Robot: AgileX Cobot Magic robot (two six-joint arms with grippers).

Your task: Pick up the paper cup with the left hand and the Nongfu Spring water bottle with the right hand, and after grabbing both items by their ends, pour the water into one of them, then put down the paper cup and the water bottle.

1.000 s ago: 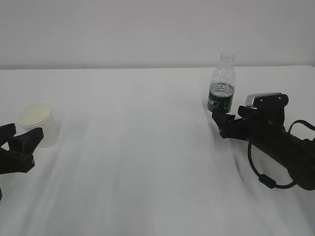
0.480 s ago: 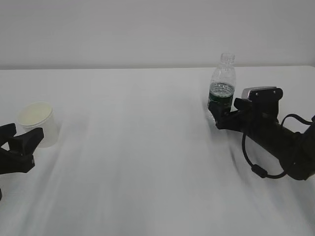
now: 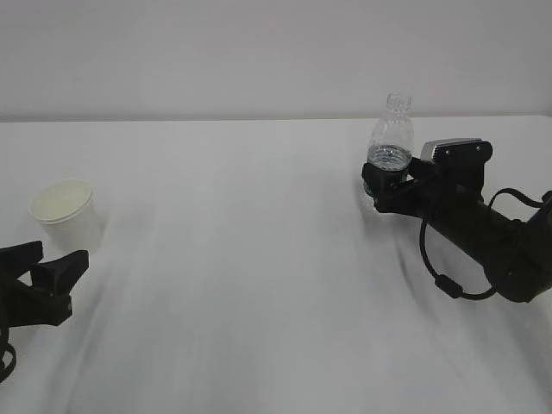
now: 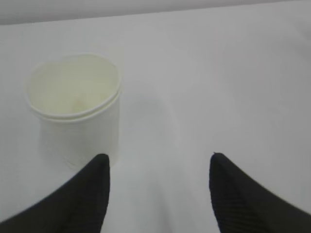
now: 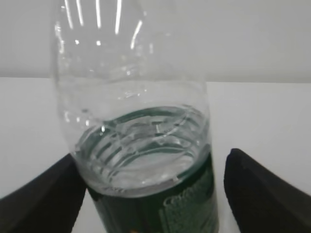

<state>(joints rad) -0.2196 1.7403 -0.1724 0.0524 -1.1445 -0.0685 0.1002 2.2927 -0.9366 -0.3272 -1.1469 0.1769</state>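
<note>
On the white table point(image 3: 259, 259), the black left gripper point(image 4: 158, 187) is waiting, jaws apart, short of the small white paper cup point(image 3: 67, 216), while far across the black right gripper point(image 5: 150, 194) is straddling, unclamped, the clear green-labelled plastic bottle point(image 3: 391, 142).

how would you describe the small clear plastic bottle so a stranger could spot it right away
Look to the far right part of the white table, where the right black gripper stands open around something upright. That is the small clear ribbed plastic bottle, capless, with a dark green label band and water inside. The only other container, a short white paper cup, stands far off on the left.
</note>
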